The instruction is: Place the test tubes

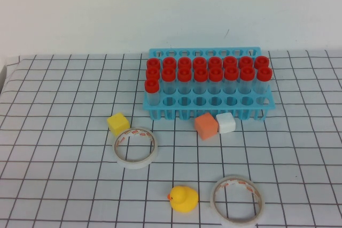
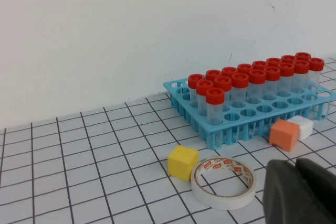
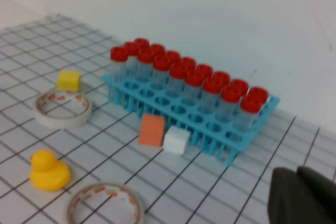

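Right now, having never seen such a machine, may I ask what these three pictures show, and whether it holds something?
This robot has two arms ending in grippers. One picture looks down from a raised camera; no arm shows there. The others come from wrist cameras: the dark shapes are the left gripper, at the near right, and the right gripper, at the near right, both shut and empty. On the checked table: a blue rack of red-capped test tubes, yellow cube, orange cube, white cube, two tape rolls, a rubber duck.
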Robot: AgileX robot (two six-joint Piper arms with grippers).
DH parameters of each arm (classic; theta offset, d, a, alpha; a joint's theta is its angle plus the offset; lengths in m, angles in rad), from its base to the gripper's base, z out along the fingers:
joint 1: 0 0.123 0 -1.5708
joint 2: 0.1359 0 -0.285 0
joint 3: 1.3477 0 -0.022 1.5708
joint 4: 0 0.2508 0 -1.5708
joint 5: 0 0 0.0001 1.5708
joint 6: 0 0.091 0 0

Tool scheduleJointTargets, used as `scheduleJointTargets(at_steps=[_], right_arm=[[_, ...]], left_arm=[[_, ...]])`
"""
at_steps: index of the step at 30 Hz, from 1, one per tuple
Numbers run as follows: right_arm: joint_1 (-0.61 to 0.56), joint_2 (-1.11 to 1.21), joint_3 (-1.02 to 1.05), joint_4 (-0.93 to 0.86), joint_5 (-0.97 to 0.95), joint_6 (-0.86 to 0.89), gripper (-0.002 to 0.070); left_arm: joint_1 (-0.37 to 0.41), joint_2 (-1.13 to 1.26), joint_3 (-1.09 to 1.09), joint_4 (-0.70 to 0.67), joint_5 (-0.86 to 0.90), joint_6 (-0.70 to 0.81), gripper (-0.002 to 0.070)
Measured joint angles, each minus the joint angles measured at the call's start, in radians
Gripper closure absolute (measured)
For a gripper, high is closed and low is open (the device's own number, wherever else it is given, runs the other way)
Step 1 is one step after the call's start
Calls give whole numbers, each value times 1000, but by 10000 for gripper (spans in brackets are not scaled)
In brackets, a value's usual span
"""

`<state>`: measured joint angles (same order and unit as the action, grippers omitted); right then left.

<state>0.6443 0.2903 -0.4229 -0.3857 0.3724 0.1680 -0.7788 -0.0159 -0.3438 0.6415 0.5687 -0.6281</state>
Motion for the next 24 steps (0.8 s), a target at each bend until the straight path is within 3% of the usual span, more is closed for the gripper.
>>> scheduleJointTargets(at_steps=[8,16,24], right_arm=[[-151,-106,121,112,19,-41,678],[-525,-294,275,364,15,-239,678],[-765,-303,356,488,-25,-382,678]], left_arm=[[0,0,0,0,0,0,676],[0,0,0,0,0,0,676],[0,0,0,0,0,2,676]])
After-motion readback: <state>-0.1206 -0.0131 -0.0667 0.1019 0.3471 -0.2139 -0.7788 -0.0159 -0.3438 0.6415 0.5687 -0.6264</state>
